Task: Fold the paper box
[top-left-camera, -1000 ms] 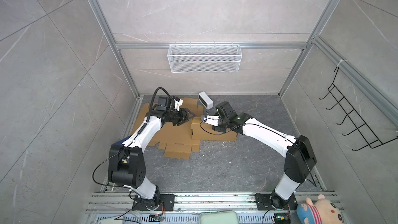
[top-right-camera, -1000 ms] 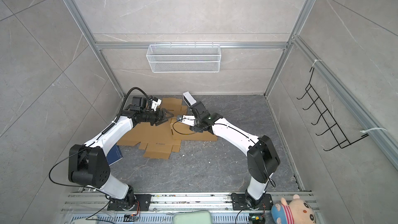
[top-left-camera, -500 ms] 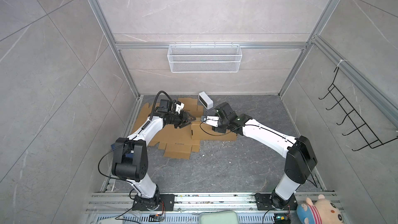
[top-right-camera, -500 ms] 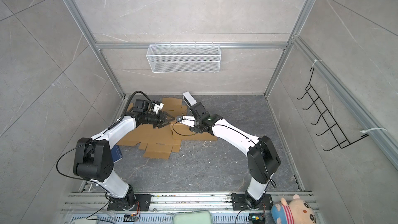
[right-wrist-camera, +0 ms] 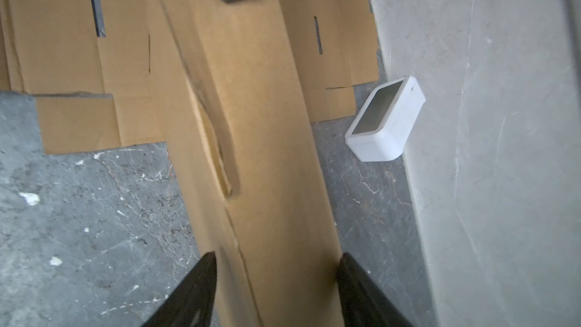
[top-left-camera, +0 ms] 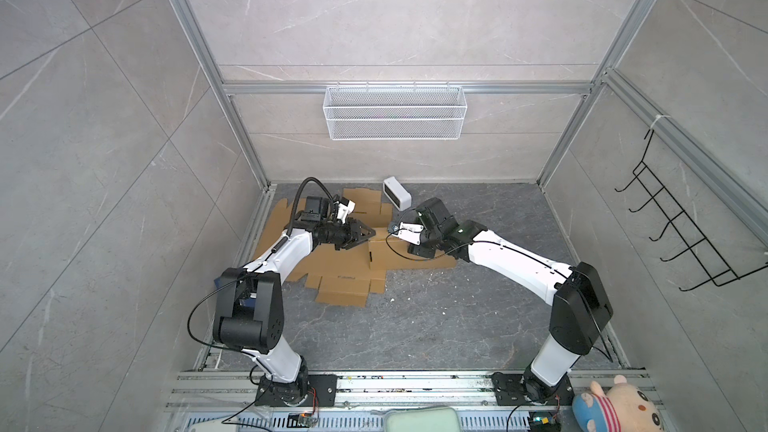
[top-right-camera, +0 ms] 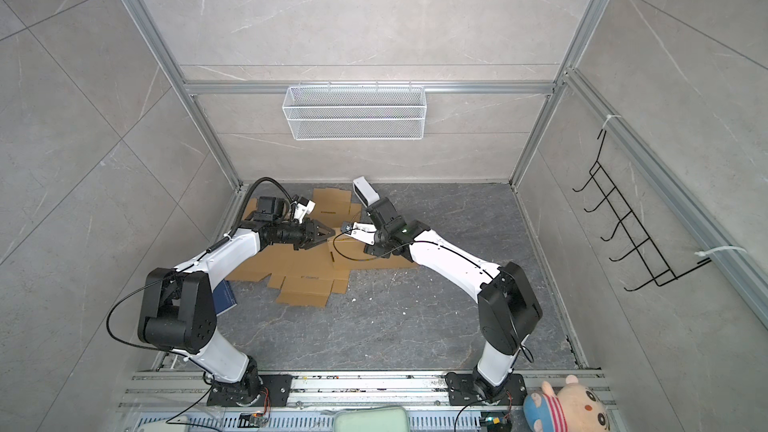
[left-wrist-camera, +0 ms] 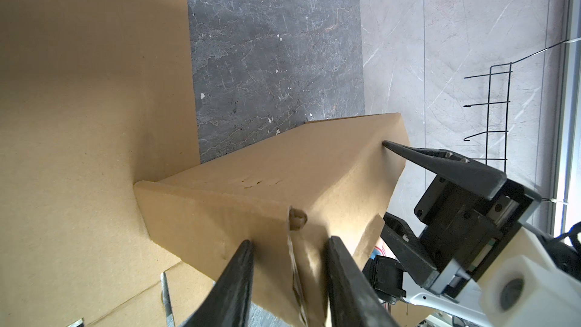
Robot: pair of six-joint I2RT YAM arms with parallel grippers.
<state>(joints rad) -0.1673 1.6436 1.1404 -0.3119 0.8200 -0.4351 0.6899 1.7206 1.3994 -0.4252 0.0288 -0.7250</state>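
Observation:
The paper box (top-left-camera: 345,268) (top-right-camera: 299,270) is a brown cardboard blank, mostly flat on the dark floor in both top views. One long side wall (left-wrist-camera: 267,180) (right-wrist-camera: 261,139) is folded up off the sheet. My left gripper (top-left-camera: 372,236) (top-right-camera: 330,233) (left-wrist-camera: 289,243) is open at one end of that wall. Its fingers straddle the wall's end edge. My right gripper (top-left-camera: 411,248) (top-right-camera: 368,251) (right-wrist-camera: 278,257) is open at the middle, one finger on each side of the wall.
A small white device (top-left-camera: 397,197) (top-right-camera: 365,191) (right-wrist-camera: 385,121) leans at the back wall beside the cardboard. A blue book (top-right-camera: 224,297) lies by the left arm's base. A wire basket (top-left-camera: 395,112) hangs on the back wall, a hook rack (top-left-camera: 681,234) on the right wall.
My left gripper has reached to the end of the raised wall and its jaws have narrowed. My right gripper's jaws have widened around the wall's middle.

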